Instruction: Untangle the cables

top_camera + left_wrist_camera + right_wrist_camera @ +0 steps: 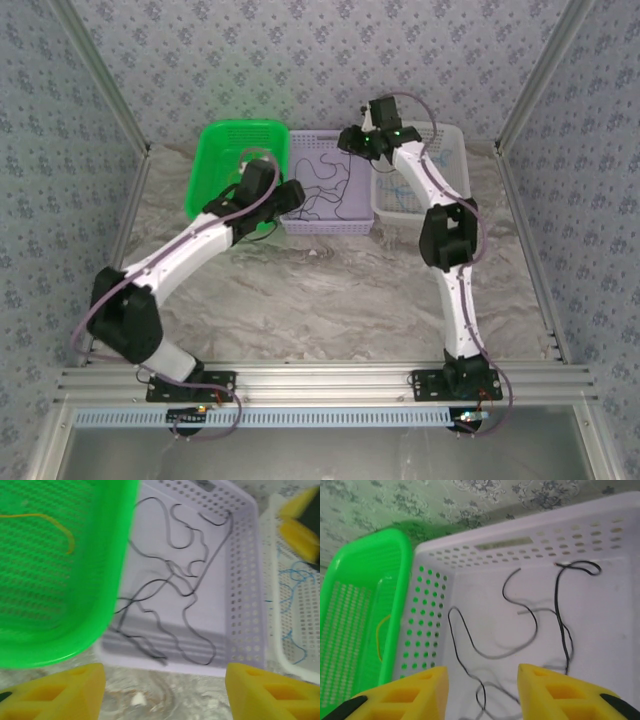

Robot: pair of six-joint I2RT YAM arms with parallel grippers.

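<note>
Several black cables (325, 180) lie loosely tangled on the floor of the lavender basket (330, 228), also seen as black cables (170, 580) and black cables (520, 625). A yellow cable (55, 522) rests in the green basket (60, 630); the same yellow cable (380, 635) shows through the green mesh. Blue cable (295, 580) lies in the white basket (280, 645). My left gripper (290, 195) hovers open at the lavender basket's near rim, its jaws wide apart and empty (165, 690). My right gripper (355, 140) is open over the basket's far side, above the black cables (482, 690).
The three baskets stand side by side at the back of the marble table (330, 290): green basket (215, 150) left, lavender middle, white basket (455, 140) right. Patterned walls close in behind and at both sides. Bare tabletop stretches in front of the baskets.
</note>
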